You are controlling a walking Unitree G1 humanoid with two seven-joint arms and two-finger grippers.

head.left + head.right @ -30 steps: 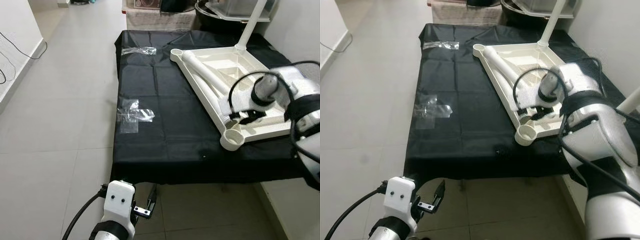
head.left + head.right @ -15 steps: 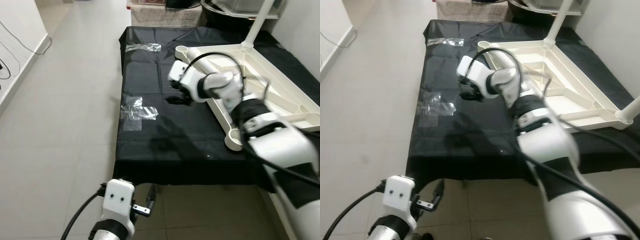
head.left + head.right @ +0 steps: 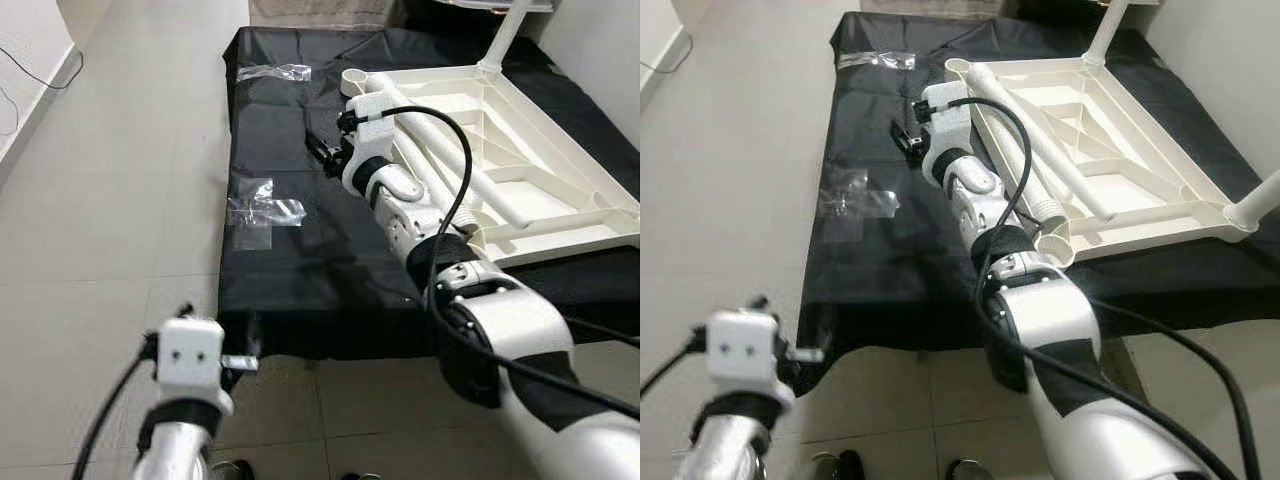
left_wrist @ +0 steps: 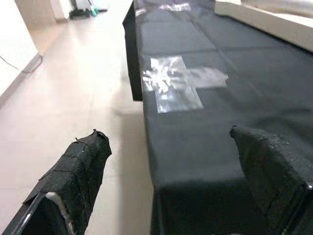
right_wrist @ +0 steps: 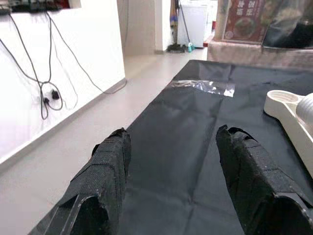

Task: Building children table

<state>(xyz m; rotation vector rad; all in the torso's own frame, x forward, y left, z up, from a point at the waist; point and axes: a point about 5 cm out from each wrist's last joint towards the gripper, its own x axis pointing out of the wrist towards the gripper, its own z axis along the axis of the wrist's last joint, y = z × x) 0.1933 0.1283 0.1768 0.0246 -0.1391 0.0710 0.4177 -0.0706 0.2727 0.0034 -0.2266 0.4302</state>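
The right gripper point(image 3: 322, 156) hovers with fingers spread and empty above the black cloth point(image 3: 300, 270), just beside the upturned white children's table point(image 3: 520, 180). That table lies on the cloth's far right part, a loose white leg tube point(image 3: 445, 160) resting across its underside. Two patches of clear tape — one point(image 3: 258, 210) near the left edge, another point(image 3: 272, 72) at the far corner — lie flat. The left gripper point(image 4: 171, 181), fingers apart, hangs at the cloth's near edge above the tiled floor point(image 3: 110, 230).

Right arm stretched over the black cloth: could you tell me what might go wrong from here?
The right gripper hangs open beside the upturned white table; a sideways swing might knock its loose leg. Reaching near the clear tape, the fingers could snag the cloth and drag it.
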